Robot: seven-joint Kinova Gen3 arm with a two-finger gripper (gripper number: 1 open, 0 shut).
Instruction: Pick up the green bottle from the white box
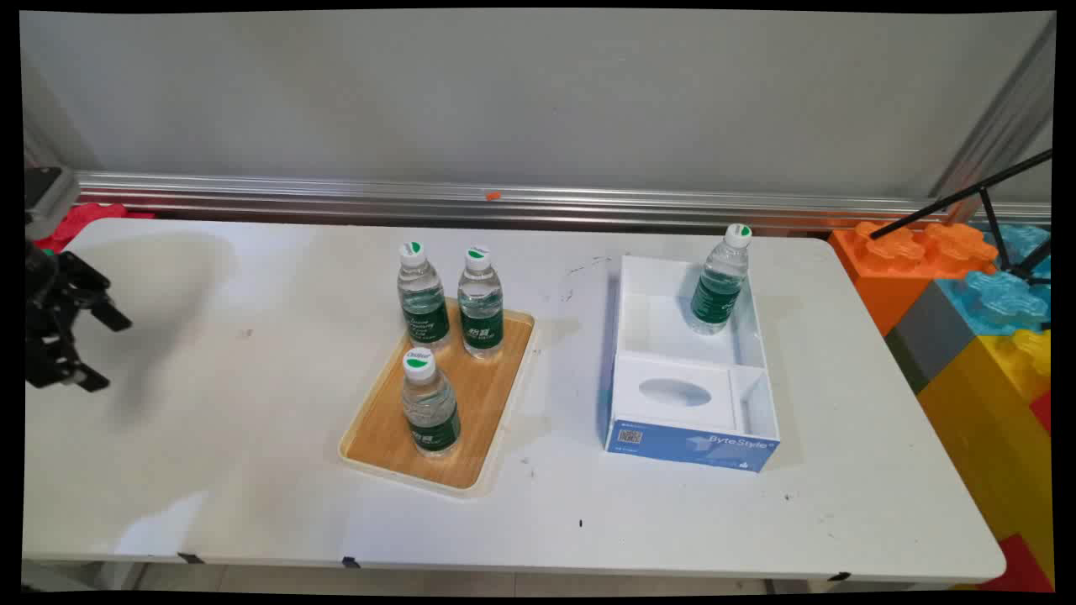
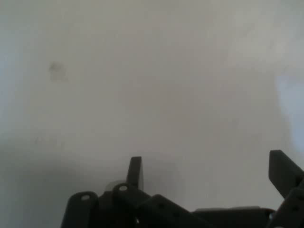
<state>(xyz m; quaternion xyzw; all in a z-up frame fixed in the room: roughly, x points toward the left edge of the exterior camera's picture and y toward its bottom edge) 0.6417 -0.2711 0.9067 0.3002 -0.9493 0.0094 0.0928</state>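
gripper [image 1: 101, 351] at far left edge of main view, above bare white table [image 1: 210, 437], fingers spread wide, holding nothing. hand view: gripper [image 2: 209, 175] over plain tabletop [image 2: 156, 85], the two fingers [image 2: 135, 172] well apart, nothing between them; one faint smudge on the surface up left.

nearest things: wooden tray [image 1: 483, 391] with pale rim, mid-table, well apart from the gripper to its right. three water bottles stand upright on it, green labels, white caps: back-left bottle [image 1: 422, 296] and back-right bottle [image 1: 480, 302] just beside each other at the far end, front bottle [image 1: 429, 402] alone near the tray's near-left part.

further right, past the tray: white open box [image 1: 756, 395] with blue front lettered bytestyle. near part has a white insert with an oval hole; far part open. fourth bottle [image 1: 719, 280] in that far compartment, upright, near the box's far right wall.

open tabletop lies between gripper and tray. orange, blue, yellow big blocks [image 1: 967, 286] off the table's right end; black stand leg above them.
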